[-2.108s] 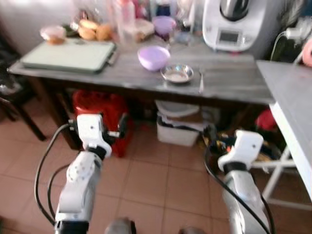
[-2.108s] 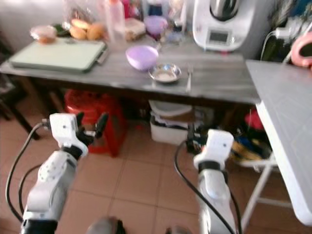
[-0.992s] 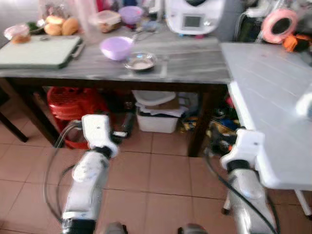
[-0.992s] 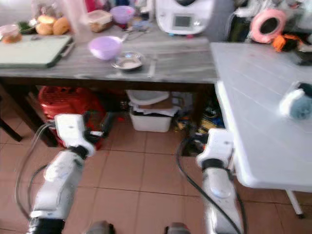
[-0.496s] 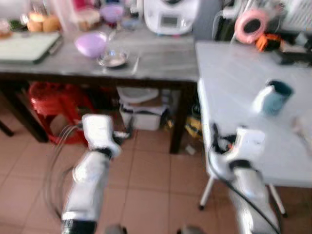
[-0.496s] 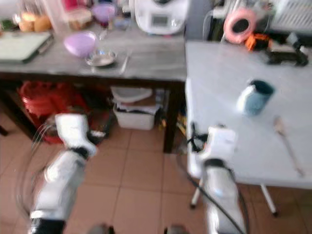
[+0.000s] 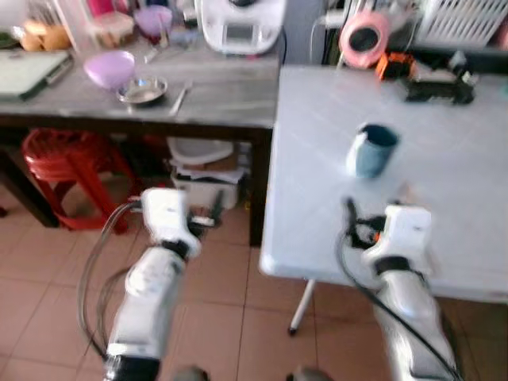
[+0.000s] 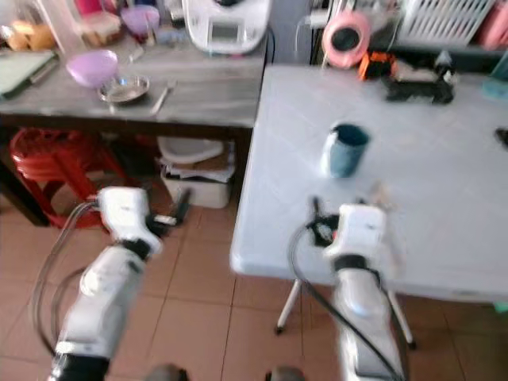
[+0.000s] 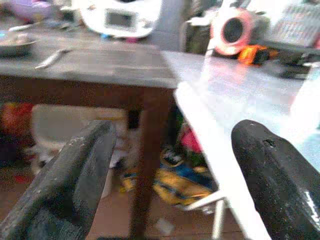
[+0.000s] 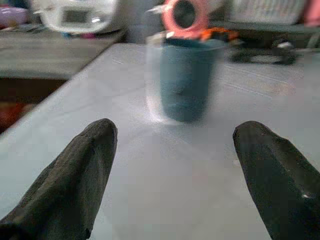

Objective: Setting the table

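My right pincer [image 10: 172, 165] hangs open and empty over the near edge of the white surface [image 7: 317, 151], its blue mug [image 7: 373, 150] just beyond, my left pincer [image 9: 165, 185] open too, so I judge the setting barely begun.

A red plastic stool [image 7: 63, 163] and a white bin [image 7: 208, 176] sit under the wooden table; a white kitchen appliance [image 7: 238, 24] and pink round device [image 7: 363, 38] stand behind.
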Motion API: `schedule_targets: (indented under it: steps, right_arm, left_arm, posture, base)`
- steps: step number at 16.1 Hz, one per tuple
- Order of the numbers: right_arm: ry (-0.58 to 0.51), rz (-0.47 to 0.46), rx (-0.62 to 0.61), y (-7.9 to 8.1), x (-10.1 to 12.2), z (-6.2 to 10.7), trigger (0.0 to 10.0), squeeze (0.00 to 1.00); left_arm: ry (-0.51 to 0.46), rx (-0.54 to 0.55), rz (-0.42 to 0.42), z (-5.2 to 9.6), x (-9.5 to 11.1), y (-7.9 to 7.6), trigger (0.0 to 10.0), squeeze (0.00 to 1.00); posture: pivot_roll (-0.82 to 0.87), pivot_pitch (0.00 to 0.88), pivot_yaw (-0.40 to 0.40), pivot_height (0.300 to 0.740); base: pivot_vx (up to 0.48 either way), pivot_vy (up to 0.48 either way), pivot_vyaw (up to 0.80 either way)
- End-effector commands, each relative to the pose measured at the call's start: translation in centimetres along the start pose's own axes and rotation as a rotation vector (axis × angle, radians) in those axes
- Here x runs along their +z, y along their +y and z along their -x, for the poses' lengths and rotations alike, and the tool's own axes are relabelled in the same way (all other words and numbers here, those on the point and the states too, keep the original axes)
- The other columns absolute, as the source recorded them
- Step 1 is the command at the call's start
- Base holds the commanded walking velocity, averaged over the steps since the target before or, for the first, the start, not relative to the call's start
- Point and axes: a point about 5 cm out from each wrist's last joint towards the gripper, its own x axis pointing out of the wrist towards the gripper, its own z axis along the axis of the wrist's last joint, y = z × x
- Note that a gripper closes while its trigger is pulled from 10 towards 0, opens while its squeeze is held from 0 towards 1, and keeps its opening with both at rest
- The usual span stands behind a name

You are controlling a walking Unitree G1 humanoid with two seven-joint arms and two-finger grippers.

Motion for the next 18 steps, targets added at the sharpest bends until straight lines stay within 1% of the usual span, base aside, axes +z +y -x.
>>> schedule_targets:
  steps: [1,4,6,7,8,9,10,11,13,14,15,16,18]
  right_arm:
    - [-0.01,-0.017,0.012,0.7,0.2,-0.1,10.0,0.0]
    - [0.007,-0.022,0.009,0.6,0.0,-0.1,10.0,0.0]
    - [0.044,-0.024,0.008,0.3,-0.4,-0.4,10.0,0.0]
    - [0.055,-0.007,0.005,0.0,-0.4,-0.7,10.0,0.0]
    - [0.068,-0.011,0.008,-0.1,-0.4,-1.1,10.0,0.0]
    - [0.076,-0.011,0.021,-0.2,-0.4,-1.5,10.0,0.0]
    - [0.091,-0.005,0.03,-0.2,-0.5,-1.7,10.0,0.0]
    - [0.107,-0.003,0.046,-0.1,-0.6,-1.9,10.0,0.0]
    - [0.138,0.007,0.104,0.3,-0.6,-2.6,10.0,0.0]
    - [0.146,0.001,0.113,0.4,-0.5,-2.8,10.0,0.0]
    - [0.147,0.019,0.143,0.6,-0.3,-3.2,10.0,0.0]
    - [0.149,0.034,0.146,0.6,0.0,-3.6,10.0,0.0]
    - [0.172,0.055,0.124,0.3,-0.1,-3.7,10.0,0.0]
  left_arm:
    - [0.0,0.023,-0.029,0.1,0.2,1.0,10.0,0.0]
    - [-0.005,0.025,-0.028,0.0,0.3,0.9,10.0,0.0]
    - [0.0,0.054,-0.004,0.0,0.2,0.9,10.0,0.0]
    - [0.01,0.051,-0.026,0.1,0.3,0.9,10.0,0.0]
    - [0.045,0.064,-0.096,0.3,0.1,1.1,10.0,0.0]
    - [0.06,0.039,-0.106,0.7,-0.2,1.4,10.0,0.0]
    - [0.06,0.014,-0.067,0.9,-0.3,1.5,10.0,0.0]
    - [0.072,0.008,-0.055,0.9,-0.4,1.5,10.0,0.0]
    - [0.074,0.007,-0.091,1.0,-0.1,1.3,10.0,0.0]
    - [0.075,0.012,-0.082,1.1,-0.1,1.3,10.0,0.0]
    - [0.069,0.016,-0.083,1.2,0.1,1.4,10.0,0.0]
    - [0.072,0.008,-0.07,1.4,0.1,1.4,10.0,0.0]
    - [0.083,-0.001,-0.09,1.7,0.3,1.3,10.0,0.0]
  posture:
    - [-0.04,0.0,0.018,0.74]
    - [-0.04,0.0,0.018,0.74]
    - [-0.04,0.0,0.019,0.74]
    - [-0.03,0.0,0.018,0.74]
    - [-0.03,0.0,0.02,0.74]
    - [-0.03,0.0,0.023,0.74]
    - [-0.03,0.0,0.024,0.74]
    - [-0.03,0.0,0.025,0.74]
    - [-0.02,0.005,0.028,0.74]
    - [-0.02,0.014,0.03,0.74]
    - [-0.01,0.027,0.034,0.74]
    - [-0.01,0.036,0.034,0.74]
    - [0.0,0.058,0.036,0.74]
  base:
    - [0.0,-0.398,0.0]
    - [0.0,-0.386,0.0]
    - [0.0,0.0,0.0]
    - [0.0,0.0,0.0]
    - [0.0,0.0,0.0]
    - [0.0,0.0,0.0]
    - [0.0,0.0,0.0]
    - [0.0,0.0,0.0]
    - [0.0,0.0,0.0]
    - [0.0,0.0,0.0]
    - [0.0,0.0,0.0]
    - [0.0,0.0,0.0]
    - [0.0,0.0,0.0]
